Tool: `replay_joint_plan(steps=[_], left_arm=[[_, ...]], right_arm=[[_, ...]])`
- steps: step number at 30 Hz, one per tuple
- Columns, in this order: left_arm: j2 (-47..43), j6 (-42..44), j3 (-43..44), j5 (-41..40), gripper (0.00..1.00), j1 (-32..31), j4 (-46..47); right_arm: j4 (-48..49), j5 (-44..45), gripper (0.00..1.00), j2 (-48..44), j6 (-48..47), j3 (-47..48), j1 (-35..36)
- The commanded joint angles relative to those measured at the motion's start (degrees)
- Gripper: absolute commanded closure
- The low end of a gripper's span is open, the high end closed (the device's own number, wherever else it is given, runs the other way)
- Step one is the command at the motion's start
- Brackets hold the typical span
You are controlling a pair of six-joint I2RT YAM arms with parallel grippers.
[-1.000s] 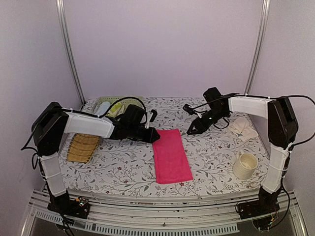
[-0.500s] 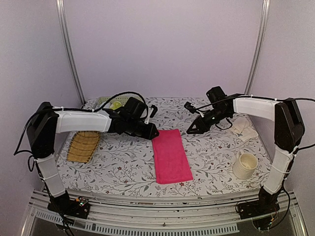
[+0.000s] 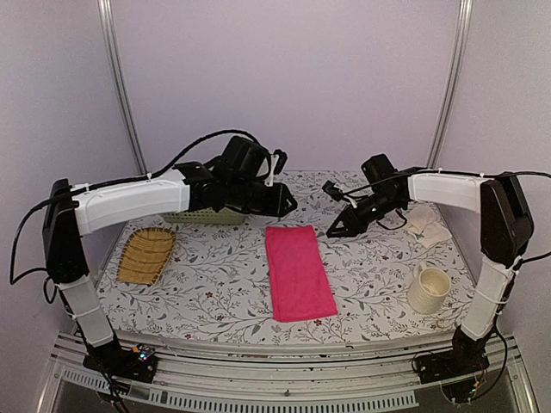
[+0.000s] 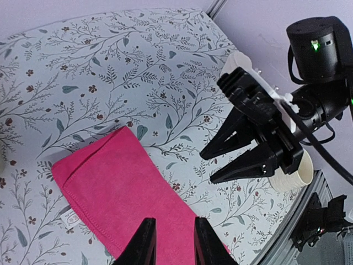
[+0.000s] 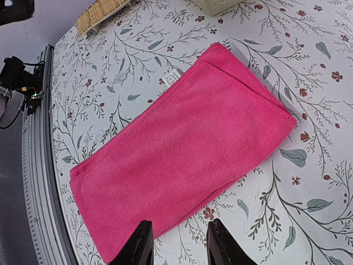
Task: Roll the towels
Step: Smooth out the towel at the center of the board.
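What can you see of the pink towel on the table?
The pink towel is bright, soft, fuzzy-looking cloth with stitched hems and a small white tag on one long edge. It lies flat and unrolled, a long rectangle, mid-table on the floral tablecloth, running near to far. The left pincer and right pincer hover by its far end; neither appears to touch it.

Two towels, one pink towel (image 3: 300, 272) and one cream towel (image 3: 427, 226); one straw mat (image 3: 146, 255); one mug (image 3: 428, 291)

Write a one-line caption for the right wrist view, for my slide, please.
Right end effector, open and empty, above a flat pink towel on the floral tablecloth; straw mat at upper left.
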Motion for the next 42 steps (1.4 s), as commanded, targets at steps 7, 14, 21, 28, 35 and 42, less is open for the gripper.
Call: replay_joint_plan(steps=[7, 14, 21, 28, 35, 42], left_arm=[[6.73, 0.26, 8.20, 5.72, 0.73, -3.77, -4.52], [8.94, 0.98, 19.40, 3.54, 0.73, -6.86, -12.27], [5.91, 4.96, 6.90, -9.03, 0.72, -6.82, -7.89], [-5.34, 18.40, -15.35, -1.78, 0.61, -10.49, 6.68], [-8.17, 31.34, -29.73, -2.30, 0.46, -16.94, 15.58], [-2.30, 39.24, -29.07, 2.41, 0.50, -17.86, 16.19]], right_arm=[[0.73, -1.26, 0.63, -1.68, -0.44, -0.20, 0.13], [0.61, -0.66, 0.63, -2.00, -0.80, -0.47, 0.17], [1.05, -0.42, 0.63, -3.04, -0.19, -1.59, 0.17], [1.78, 1.60, 0.63, -11.13, -6.20, -11.01, 1.75], [5.51, -0.21, 0.61, -19.23, -12.12, -19.31, 2.06], [5.73, 1.48, 0.60, -18.54, -12.51, -19.66, 2.01]])
